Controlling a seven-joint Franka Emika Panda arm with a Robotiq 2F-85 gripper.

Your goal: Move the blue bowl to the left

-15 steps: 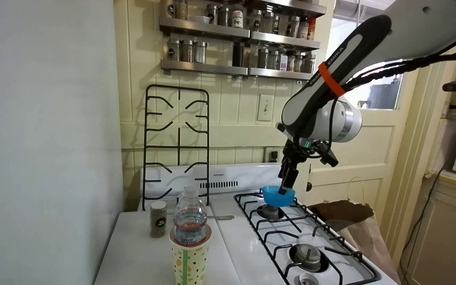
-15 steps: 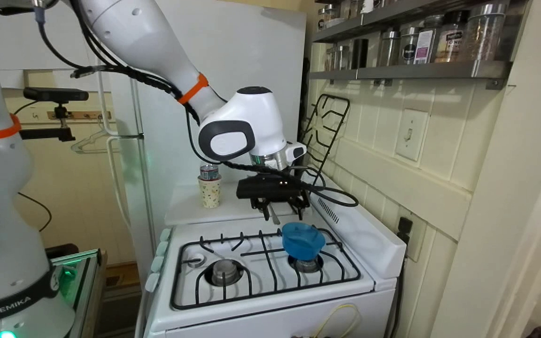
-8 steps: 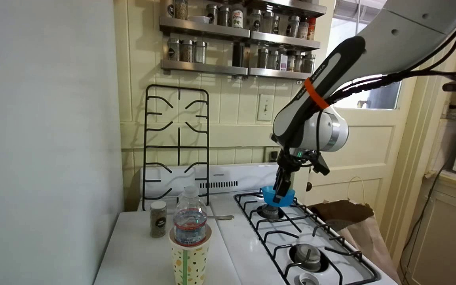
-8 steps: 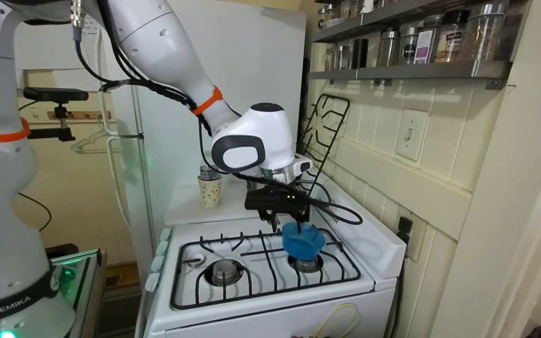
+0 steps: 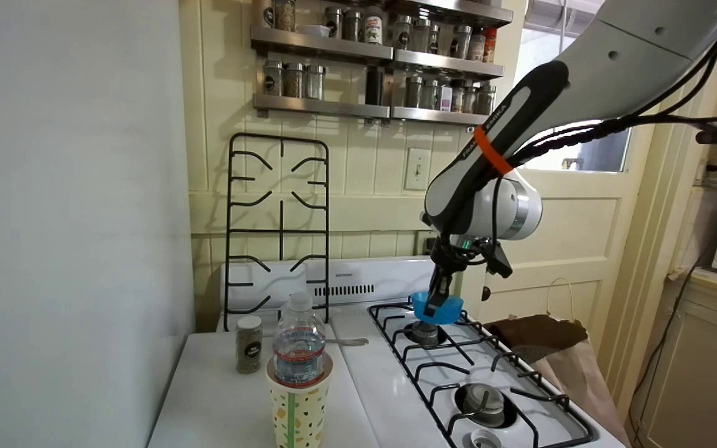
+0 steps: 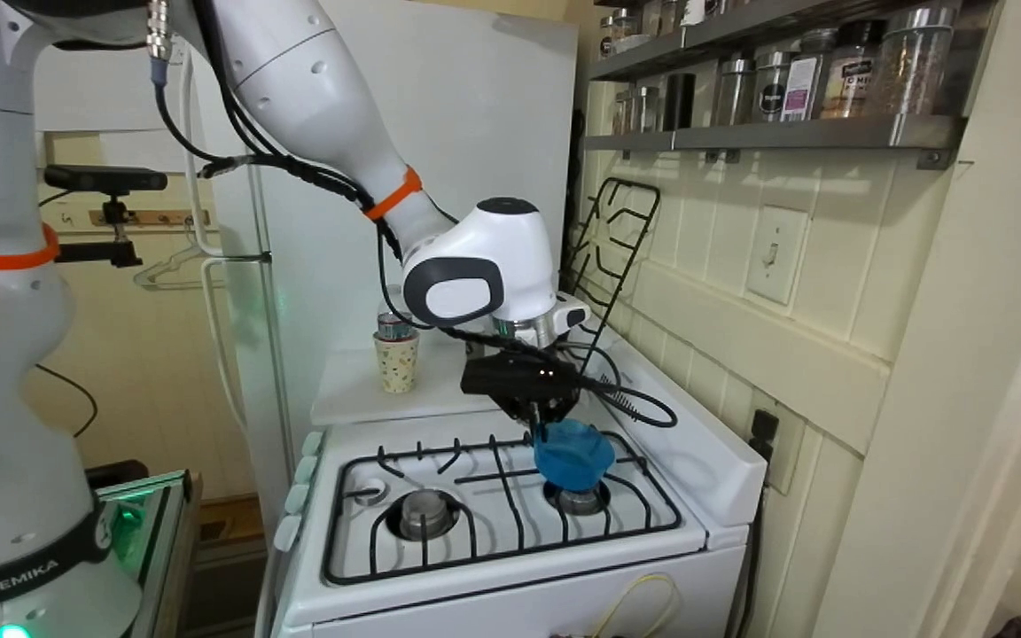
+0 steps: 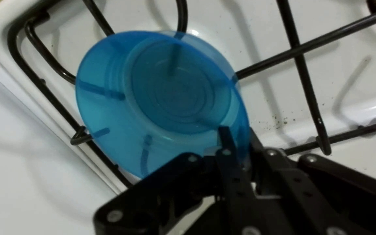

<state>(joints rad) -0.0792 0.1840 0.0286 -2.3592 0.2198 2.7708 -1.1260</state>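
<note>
Over the back burner the light-blue bowl [image 5: 450, 311] rests on the stove grate, visible in both exterior views. My gripper [image 7: 238, 133] has the bowl's near wall between its fingers. One fingertip [image 7: 224, 133] is inside the bowl and its mate is outside, both close against the wall. The rim looks pressed a little straight beside the grip. From above, the translucent blue bowl [image 7: 178, 93] shows nothing in it, with grate bars dimly visible through its wall. In an exterior view the gripper [image 6: 539, 432] reaches the bowl's edge on the side away from the wall.
Black grate bars [image 7: 298, 50] run under and around the bowl. A clear bottle [image 5: 299, 348] stands in a patterned cup [image 5: 296, 414] on the white counter, near a spice jar [image 5: 248, 345] and a metal handle [image 5: 351, 341]. A spare grate [image 5: 281, 231] leans against the wall.
My gripper has come down and over to the bowl, and its fingers have drawn together around the rim. The bowl has shifted only slightly.
</note>
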